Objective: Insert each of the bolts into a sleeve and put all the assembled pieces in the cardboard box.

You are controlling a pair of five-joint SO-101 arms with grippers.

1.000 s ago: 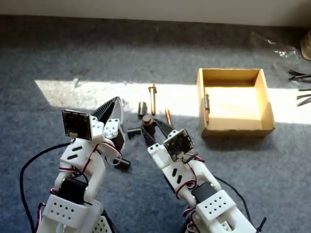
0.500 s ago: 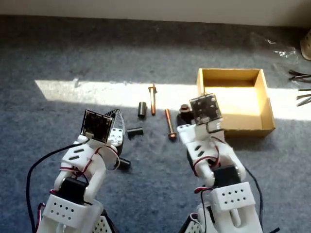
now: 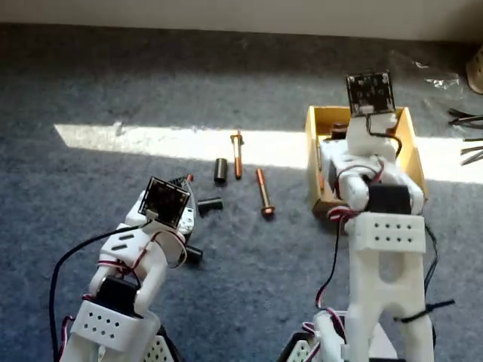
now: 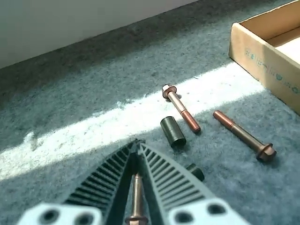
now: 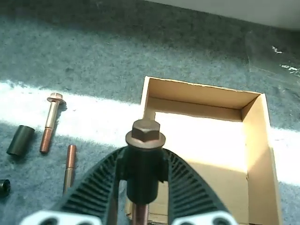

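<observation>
I note right gripper point(image 5: 144, 157) fingers pinching assembled piece point(image 5: 144, 140) round sleeve point(image 5: 143, 178), head up, above cardboard box point(image 5: 201, 101). Left gripper point(image 4: 136, 146) fingers closed above bolt point(image 4: 136, 190). Judge parts rigid, smooth, light. Sleeve may slide off; best held round sleeve, head up.

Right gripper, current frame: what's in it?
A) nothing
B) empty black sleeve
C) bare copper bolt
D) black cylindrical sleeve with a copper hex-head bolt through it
D: the right wrist view shows the right gripper shut on the black cylindrical sleeve, with the copper hex-head bolt sticking out of one end and its shank out of the other.
</observation>
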